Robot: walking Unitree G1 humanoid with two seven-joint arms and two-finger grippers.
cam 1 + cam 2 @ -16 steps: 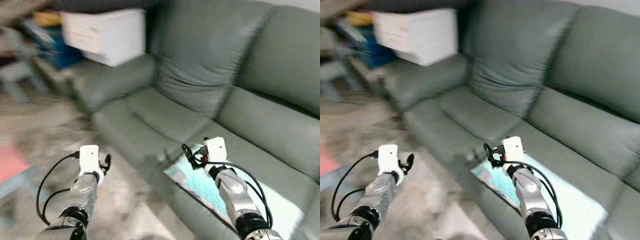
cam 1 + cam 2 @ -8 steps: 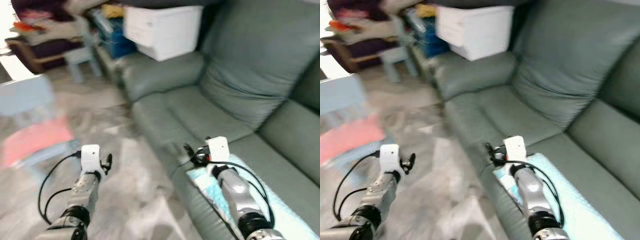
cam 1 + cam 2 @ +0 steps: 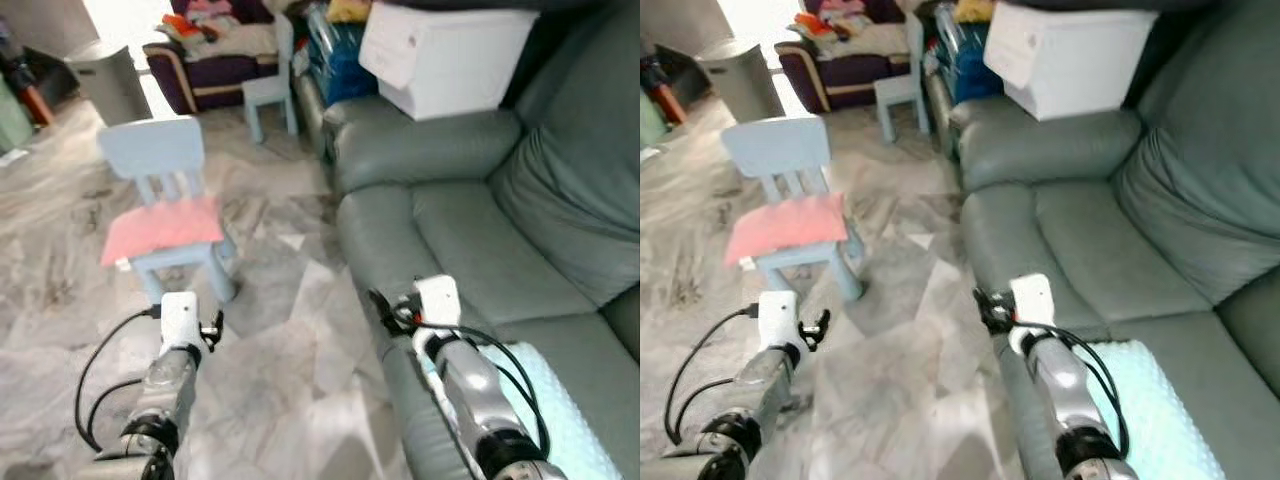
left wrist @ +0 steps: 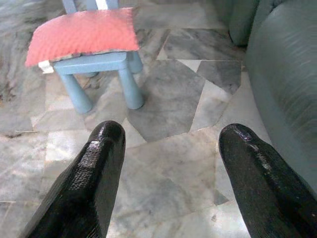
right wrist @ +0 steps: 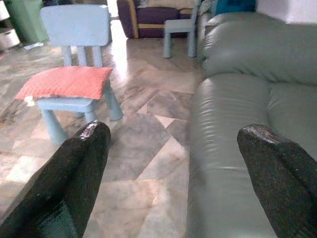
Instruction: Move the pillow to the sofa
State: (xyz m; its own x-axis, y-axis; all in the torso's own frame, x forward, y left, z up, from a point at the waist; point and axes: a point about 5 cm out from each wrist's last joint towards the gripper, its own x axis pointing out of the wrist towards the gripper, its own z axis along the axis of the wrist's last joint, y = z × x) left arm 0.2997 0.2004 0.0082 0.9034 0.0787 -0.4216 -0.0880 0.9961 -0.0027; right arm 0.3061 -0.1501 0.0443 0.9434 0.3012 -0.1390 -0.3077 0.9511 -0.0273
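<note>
On the small light-blue plastic chair [image 3: 165, 205] lies the flat red pillow [image 3: 162, 228], away from the grey-green leather sofa [image 3: 470, 230]; approach step, left gripper [image 4: 168, 163] and right gripper [image 5: 171, 163] both spread, empty, next reach pillow.

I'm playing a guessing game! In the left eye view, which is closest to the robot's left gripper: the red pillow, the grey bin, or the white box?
1. Red pillow on the blue chair, just beyond the left gripper.
2. White box, on the sofa arm, far right.
3. Grey bin, far back left; too close to call with the box.
</note>
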